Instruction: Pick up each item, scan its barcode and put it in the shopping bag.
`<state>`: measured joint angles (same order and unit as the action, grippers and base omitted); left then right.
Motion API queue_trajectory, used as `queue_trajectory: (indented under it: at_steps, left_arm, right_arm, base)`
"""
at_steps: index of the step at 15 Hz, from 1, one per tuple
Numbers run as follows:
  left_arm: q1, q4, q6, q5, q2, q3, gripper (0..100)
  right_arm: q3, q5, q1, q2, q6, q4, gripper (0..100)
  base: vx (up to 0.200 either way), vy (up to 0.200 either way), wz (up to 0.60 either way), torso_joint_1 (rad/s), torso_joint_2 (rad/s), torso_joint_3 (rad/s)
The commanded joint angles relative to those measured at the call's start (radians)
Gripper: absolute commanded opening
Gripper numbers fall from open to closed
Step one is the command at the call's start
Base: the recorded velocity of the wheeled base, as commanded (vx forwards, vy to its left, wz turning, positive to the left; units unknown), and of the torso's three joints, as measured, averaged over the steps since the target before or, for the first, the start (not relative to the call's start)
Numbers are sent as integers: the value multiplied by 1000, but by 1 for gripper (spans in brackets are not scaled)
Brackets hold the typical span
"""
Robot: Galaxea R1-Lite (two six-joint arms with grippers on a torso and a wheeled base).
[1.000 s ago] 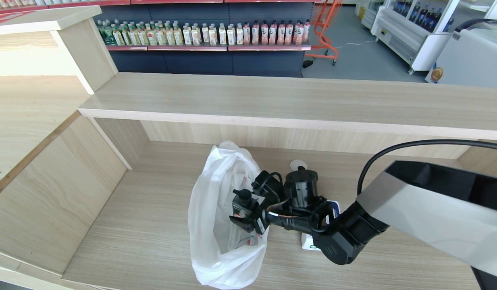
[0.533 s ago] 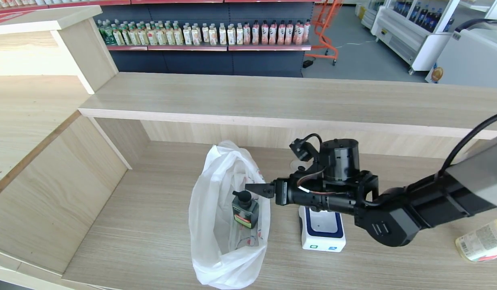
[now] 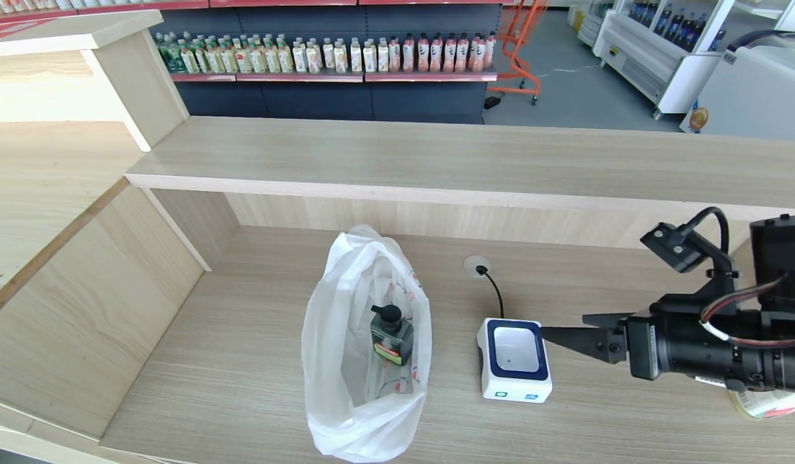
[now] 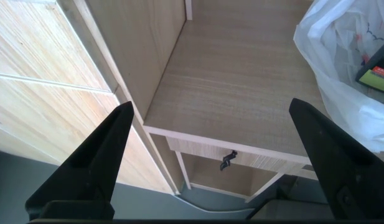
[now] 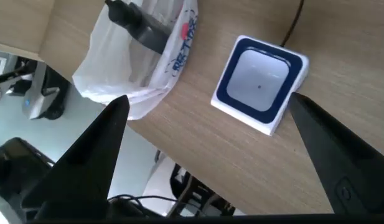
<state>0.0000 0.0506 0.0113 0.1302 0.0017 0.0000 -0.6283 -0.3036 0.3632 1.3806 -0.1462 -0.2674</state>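
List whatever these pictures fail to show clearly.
- Pale labelled bottle, head view: mostly behind the black right arm, cut by the edge.
- Dark pump bottle in the white plastic shopping bag, left wrist view: cut by the edge, the rest behind bag folds.

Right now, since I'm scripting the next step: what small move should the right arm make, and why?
Probably turn the right gripper toward the bottle lying on the counter under that arm. The jaws stand open and empty beside the scanner, and the pump bottle already sits in the shopping bag.
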Motion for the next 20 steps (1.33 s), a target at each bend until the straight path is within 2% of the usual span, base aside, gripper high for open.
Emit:
queue_trajectory:
  at_steps: [1,3,6,10,18,20]
  left_arm:
    - [0,0,-1,0,0,0,100]
    - [0,0,-1,0,0,0,100]
    - [0,0,-2,0,1,0,100]
    - [0,0,-4,0,0,0,100]
    - [0,0,-5,0,0,0,100]
    - [0,0,-4,0,0,0,100]
  right_arm:
    - [47,38,-105,-80,31,-6,100]
    - [53,37,-132,-111,33,4,100]
    - [58,37,-125,-140,43,31,100]
    - [81,38,-127,-155,73,59,100]
    - [87,40,-128,-153,73,60,100]
    - [88,40,-128,-152,73,60,100]
  base:
    - [0,0,0,0,0,0]
    - [0,0,0,0,0,0]
    - [0,0,0,0,0,0]
    - [-200,0,0,6,5,0]
    - [0,0,0,0,0,0]
    - [-200,0,0,10,2,0]
